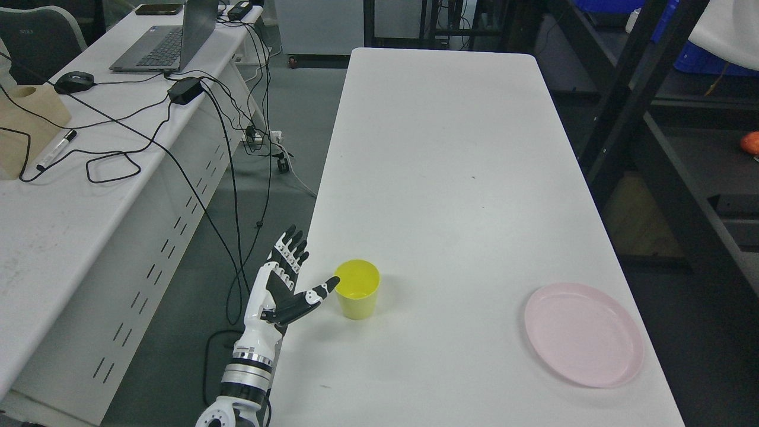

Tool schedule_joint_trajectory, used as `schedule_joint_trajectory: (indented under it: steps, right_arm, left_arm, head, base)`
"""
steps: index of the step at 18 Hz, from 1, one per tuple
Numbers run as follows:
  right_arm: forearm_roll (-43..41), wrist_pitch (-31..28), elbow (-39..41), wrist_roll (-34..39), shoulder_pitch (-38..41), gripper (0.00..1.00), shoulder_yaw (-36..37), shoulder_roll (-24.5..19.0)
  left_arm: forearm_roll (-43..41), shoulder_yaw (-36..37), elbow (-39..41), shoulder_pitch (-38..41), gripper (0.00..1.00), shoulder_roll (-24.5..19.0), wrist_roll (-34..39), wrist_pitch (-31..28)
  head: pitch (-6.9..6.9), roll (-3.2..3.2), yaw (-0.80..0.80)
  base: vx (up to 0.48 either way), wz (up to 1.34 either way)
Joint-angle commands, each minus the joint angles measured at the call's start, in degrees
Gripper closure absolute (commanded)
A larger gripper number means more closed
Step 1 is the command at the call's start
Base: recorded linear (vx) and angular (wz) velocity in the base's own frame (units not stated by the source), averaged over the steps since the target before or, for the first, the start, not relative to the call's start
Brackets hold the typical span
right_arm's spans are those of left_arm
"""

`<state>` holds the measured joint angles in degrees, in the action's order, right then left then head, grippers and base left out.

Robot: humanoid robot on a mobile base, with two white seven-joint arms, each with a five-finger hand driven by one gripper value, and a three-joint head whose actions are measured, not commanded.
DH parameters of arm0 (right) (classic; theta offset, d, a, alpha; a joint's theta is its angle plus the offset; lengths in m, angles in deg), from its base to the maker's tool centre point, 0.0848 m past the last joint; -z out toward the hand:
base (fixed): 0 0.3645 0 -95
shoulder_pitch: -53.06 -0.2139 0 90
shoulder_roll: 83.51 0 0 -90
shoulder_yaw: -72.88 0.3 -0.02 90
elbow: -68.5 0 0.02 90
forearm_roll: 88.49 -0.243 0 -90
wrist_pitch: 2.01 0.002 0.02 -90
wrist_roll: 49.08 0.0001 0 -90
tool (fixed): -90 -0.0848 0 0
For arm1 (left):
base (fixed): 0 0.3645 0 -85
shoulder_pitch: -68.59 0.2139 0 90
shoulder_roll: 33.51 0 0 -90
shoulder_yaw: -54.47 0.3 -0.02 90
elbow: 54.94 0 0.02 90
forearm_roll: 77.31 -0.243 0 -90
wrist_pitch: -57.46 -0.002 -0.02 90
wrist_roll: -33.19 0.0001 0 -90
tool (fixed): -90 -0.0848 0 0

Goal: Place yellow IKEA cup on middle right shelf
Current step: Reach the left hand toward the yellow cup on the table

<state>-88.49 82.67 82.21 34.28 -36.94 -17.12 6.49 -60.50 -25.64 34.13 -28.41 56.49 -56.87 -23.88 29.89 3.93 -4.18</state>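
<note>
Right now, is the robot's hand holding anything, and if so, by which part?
Nothing is held. The left hand is open beside the yellow cup, thumb tip near its rim.

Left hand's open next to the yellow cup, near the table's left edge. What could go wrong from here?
1. The left hand is open, with its thumb tip at the rim of the yellow cup; a push before the fingers close could tip the cup over.
2. The cup stands close to the left edge of the table, so a sideways knock might send it off.
3. The pink plate lies to the right, where a low carry toward the shelf might clip it.
</note>
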Motion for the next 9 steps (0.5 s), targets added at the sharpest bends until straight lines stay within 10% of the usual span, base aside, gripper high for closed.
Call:
schedule_joint_trajectory:
  steps: [1,9]
  right_arm:
    - [-1.4,0.0,0.0,0.0,0.8,0.01,-1.0,1.0]
    - [-1.4,0.0,0.0,0.0,0.8,0.01,-1.0,1.0]
  left_arm:
    - [3.2,9.5,-4.6,-1.8,0.01,-1.0,-0.1,-0.1]
    - [3.4,13.5,-9.0,-4.5,0.01,-1.0,-0.1,-1.1]
  head:
    - [0.0,0.0,0.0]
    - [0.0,0.0,0.0]
  base:
    - [0.0,0.0]
    - [0.0,0.0]
